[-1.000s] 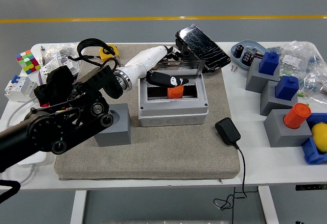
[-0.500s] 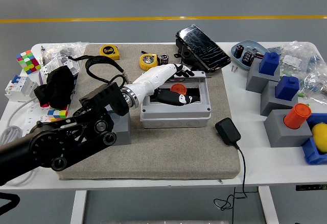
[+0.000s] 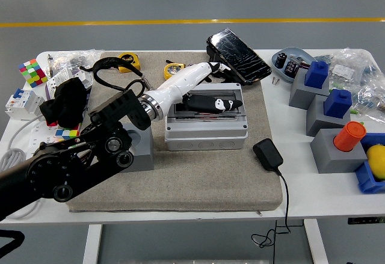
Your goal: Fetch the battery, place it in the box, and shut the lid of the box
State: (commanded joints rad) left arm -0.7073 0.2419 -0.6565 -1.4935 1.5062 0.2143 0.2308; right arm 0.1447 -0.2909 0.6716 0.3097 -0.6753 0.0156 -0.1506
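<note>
The grey box [image 3: 204,133] stands in the middle of the grey mat [image 3: 180,180]. My left arm reaches in from the left, and its black hand [image 3: 210,103] lies flat on top of the box with the fingers stretched out, holding nothing. A clear lid seems to lie down over the opening under the hand. No orange battery shows in the box. Another orange battery [image 3: 350,136] stands on a grey block at the right. The right arm is out of view.
A dark glossy panel [image 3: 237,55] leans behind the box. A black adapter [image 3: 268,154] with its cable lies right of the box. Grey blocks with blue pieces [image 3: 317,74] stand at the right. A grey block [image 3: 138,153], tape measures [image 3: 174,70] and a cube puzzle [image 3: 32,72] are at the left.
The left hand moved from beside the orange battery inside the box up onto the box's top. The clear lid has come down from upright. The battery is out of sight.
</note>
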